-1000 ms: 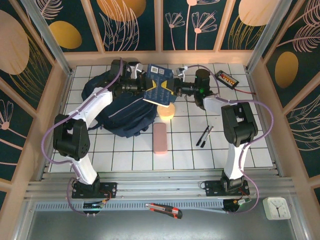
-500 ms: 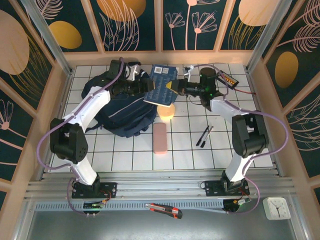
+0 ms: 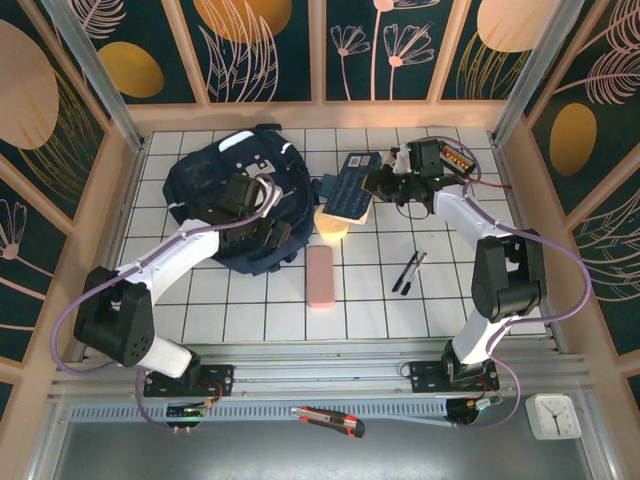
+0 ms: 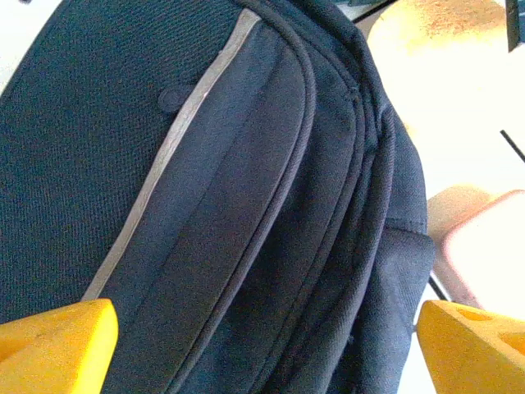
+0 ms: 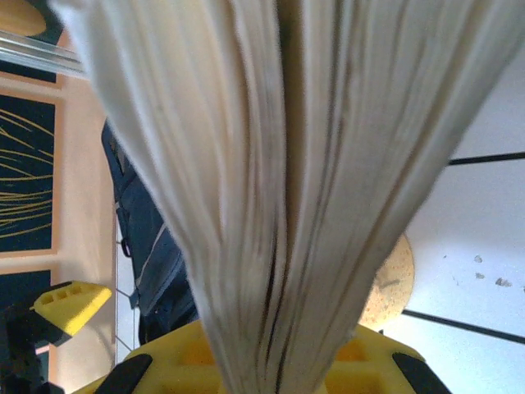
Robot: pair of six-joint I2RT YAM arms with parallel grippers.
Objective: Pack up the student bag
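Note:
The student bag [image 3: 225, 195], dark navy with a light stripe, lies at the back left of the table. My left gripper [image 3: 268, 234] hovers over the bag's near right edge, open; its yellow fingertips [image 4: 57, 345] stand wide apart above the navy fabric [image 4: 246, 205] with nothing between them. My right gripper [image 3: 383, 184] is shut on a dark blue book [image 3: 350, 190], held in the air right of the bag. In the right wrist view the book's fanned pale pages [image 5: 279, 180] rise from between the yellow jaws, and the bag [image 5: 148, 238] lies beyond.
A round cork disc [image 3: 333, 224] lies under the book. A pink case [image 3: 320, 276] sits in front of it, and two black pens [image 3: 408, 271] lie to the right. A small black device [image 3: 458, 157] is at the back right. Wooden walls enclose the table.
The left gripper let go of the book, opened and drew back over the bag's near side. The right gripper closed on the book and carried it right, off the bag.

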